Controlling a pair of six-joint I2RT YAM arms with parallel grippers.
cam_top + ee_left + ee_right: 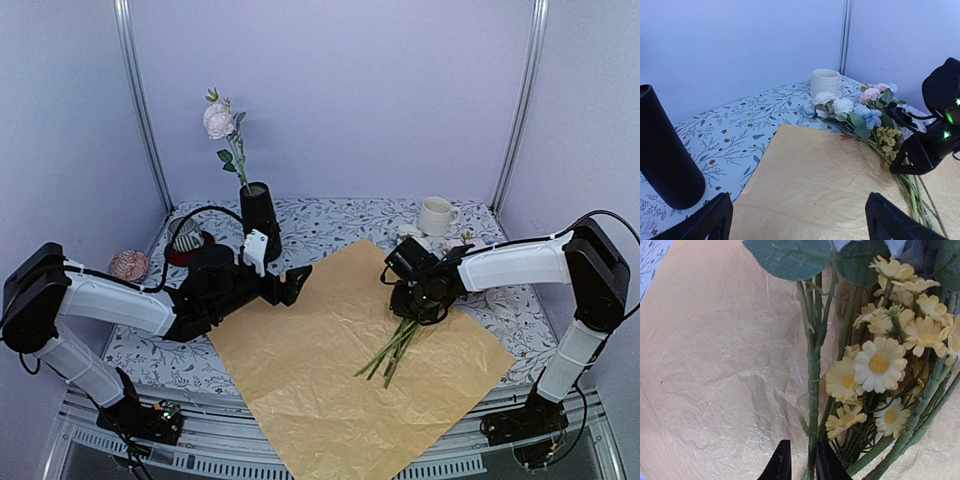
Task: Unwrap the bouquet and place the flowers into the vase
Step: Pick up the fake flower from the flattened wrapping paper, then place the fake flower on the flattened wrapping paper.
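Right hand (804, 466) has its two fingers drawn nearly together on a single green stem (813, 390) at the bottom of its wrist view, and the stem runs up between them. Just right of that stem lie yellow-centred daisies (879, 364) and more green stalks.

In the top view this hand sits right of centre over the flowers (398, 348). They lie loose on the paper (330, 400), with stalk ends toward the lower left and blooms toward the upper right, near the mug (436, 215). The paper is spread flat, tan side up, over the flowered counter (330, 215), and its near corner reaches past the counter's front edge.

Left hand (799, 212) is spread wide and holds nothing. It is left of centre in the top view, above the paper's left edge.

The vase (262, 215) stands upright on the counter at upper centre-left, just behind the left hand, with one pale rose (218, 120) standing in it. A striped object (185, 240) on a red base sits left of the vase, and a pinkish round thing (128, 265) lies further left.
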